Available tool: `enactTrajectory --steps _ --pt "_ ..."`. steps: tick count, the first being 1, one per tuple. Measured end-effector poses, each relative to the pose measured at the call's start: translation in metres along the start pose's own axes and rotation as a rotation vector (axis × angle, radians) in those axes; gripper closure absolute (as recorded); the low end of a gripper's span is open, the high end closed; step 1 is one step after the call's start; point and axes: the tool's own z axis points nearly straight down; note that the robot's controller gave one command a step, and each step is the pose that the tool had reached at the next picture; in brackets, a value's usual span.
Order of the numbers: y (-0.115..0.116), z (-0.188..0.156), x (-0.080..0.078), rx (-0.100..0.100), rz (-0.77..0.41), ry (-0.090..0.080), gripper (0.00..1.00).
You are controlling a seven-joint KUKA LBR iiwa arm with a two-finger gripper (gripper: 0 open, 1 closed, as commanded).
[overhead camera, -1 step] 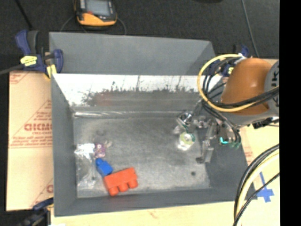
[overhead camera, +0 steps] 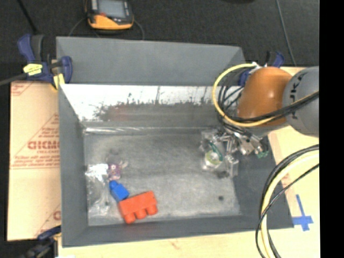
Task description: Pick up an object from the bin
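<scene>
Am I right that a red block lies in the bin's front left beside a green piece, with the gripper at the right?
Not quite: the camera view shows the piece beside the red block is blue, not green; the gripper is at the right.

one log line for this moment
gripper: low, right side of bin | red toy brick, small blue piece: side by side, view's lower-left corner, apart from gripper

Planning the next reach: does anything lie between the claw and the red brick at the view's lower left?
Nothing visible does. Bare grey bin floor separates the claw from the red studded plastic brick; the small blue piece lies at its left.
</scene>
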Motion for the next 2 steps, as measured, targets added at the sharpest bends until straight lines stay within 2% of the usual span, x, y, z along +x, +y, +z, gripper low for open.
enactTrajectory --steps 1,2 --pt "-0.001 -0.004 -0.002 0.002 0.0 -0.005 1.0" --pt "0.013 -0.164 -0.007 0.003 0.048 -0.004 1.0"
